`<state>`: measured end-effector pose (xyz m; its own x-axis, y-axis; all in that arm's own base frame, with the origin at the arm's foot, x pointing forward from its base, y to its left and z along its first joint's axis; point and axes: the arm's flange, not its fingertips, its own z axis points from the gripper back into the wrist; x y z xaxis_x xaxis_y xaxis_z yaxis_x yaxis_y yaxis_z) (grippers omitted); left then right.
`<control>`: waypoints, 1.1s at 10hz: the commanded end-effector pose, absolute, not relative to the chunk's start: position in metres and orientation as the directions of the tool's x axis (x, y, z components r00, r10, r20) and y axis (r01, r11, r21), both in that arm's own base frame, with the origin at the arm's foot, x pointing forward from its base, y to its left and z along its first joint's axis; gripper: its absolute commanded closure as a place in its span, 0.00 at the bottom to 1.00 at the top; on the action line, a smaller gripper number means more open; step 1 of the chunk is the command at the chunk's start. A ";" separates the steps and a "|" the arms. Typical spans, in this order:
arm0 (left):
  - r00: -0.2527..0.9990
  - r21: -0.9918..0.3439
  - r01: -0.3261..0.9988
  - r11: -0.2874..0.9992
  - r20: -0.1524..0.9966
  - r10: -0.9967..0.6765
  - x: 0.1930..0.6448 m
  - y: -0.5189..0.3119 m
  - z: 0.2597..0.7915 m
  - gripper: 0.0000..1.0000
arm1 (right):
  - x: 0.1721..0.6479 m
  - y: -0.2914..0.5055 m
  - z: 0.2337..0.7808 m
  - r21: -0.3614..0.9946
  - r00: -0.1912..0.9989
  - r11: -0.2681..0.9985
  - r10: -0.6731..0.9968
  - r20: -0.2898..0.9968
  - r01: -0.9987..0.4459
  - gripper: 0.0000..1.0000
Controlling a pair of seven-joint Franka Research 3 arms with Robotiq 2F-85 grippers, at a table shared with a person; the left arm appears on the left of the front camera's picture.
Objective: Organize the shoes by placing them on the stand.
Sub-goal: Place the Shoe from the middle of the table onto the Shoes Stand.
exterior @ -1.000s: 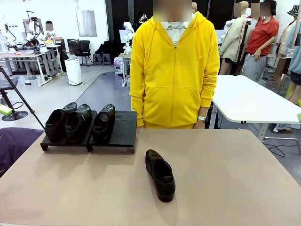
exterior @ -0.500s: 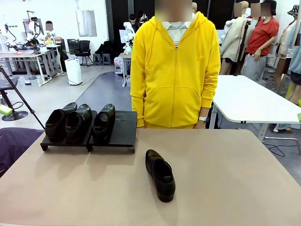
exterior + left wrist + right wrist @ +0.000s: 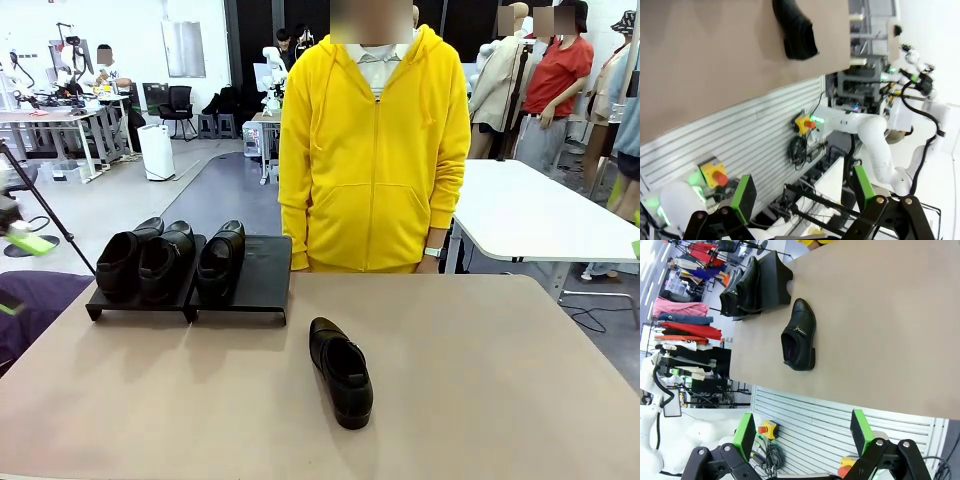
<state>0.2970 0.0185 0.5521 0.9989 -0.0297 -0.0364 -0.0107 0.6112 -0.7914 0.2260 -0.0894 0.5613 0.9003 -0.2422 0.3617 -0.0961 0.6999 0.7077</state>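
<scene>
Shoe (image 3: 799, 335) alone on table, well beyond right end effector (image 3: 803, 435), jaws spread, empty.

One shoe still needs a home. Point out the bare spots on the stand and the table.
Free: the stand's right panel beside the third shoe, and the table right of the loose shoe. Crowded: the left panel, holding two shoes.

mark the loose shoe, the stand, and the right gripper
loose shoe (image 3: 341, 372): front view, on its upper.
stand (image 3: 262, 272): front view, bare right panel.
right gripper (image 3: 803, 436): right wrist view, midway between its open fingertips.
</scene>
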 end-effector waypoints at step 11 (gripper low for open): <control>0.974 -0.471 -0.076 0.879 -0.222 -0.034 0.316 -0.347 0.411 0.00 | 0.225 -0.089 0.563 0.713 0.899 0.692 -0.234 0.370 -0.114 0.00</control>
